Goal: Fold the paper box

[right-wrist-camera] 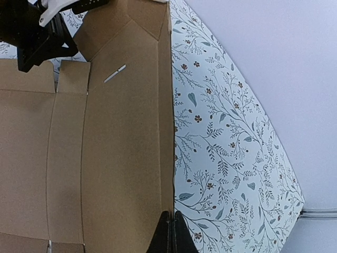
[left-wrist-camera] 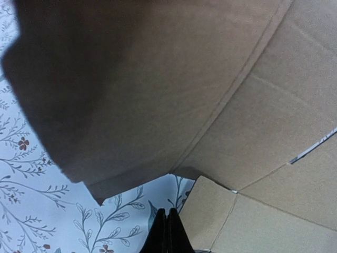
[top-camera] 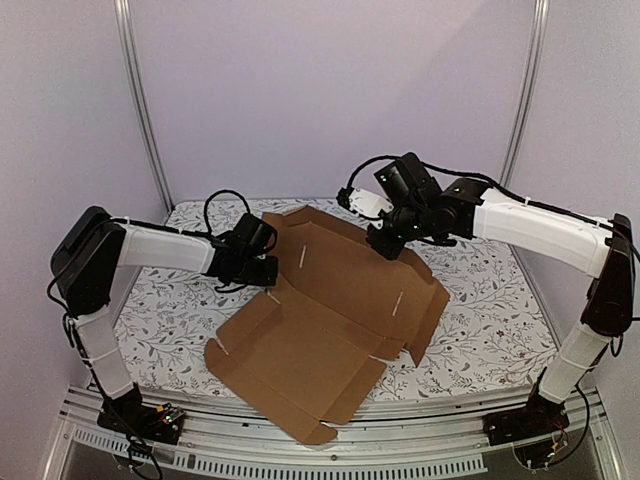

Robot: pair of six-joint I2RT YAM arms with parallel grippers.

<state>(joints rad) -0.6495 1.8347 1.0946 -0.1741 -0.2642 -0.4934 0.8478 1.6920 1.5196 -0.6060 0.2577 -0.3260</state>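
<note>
Box [top-camera: 330, 320] is judged light and fairly stiff: corrugated board, expected to bend cleanly only along the scored creases and to dent or crush if pinched hard mid-panel. It is likely to slide on the cloth-covered table [top-camera: 160, 320] when pushed from one side, so bracing from the opposite side is advised. Best hold is judged to be at a free flap edge close to a crease, or a push with shut fingers against the outside of a panel. Box is seen as plain brown, unprinted, a large die-cut sheet lying open with its large back panel tilted up at mid-table, skewed diagonally, near corner reaching toward the front edge. Panels, creases, corner notches and thin pale slits [top-camera: 300, 257] are visible. A long side wall [right-wrist-camera: 165, 105] is raised upright along the far right edge, and the far left panel is lifted off the cloth, shadow under it. Left end effector [left-wrist-camera: 167, 231] is closed with nothing held, tips just below the lifted panel's corner; contact cannot be told. Right end effector [right-wrist-camera: 171, 232] is closed too, empty, tips at the top edge of the raised wall.
</note>
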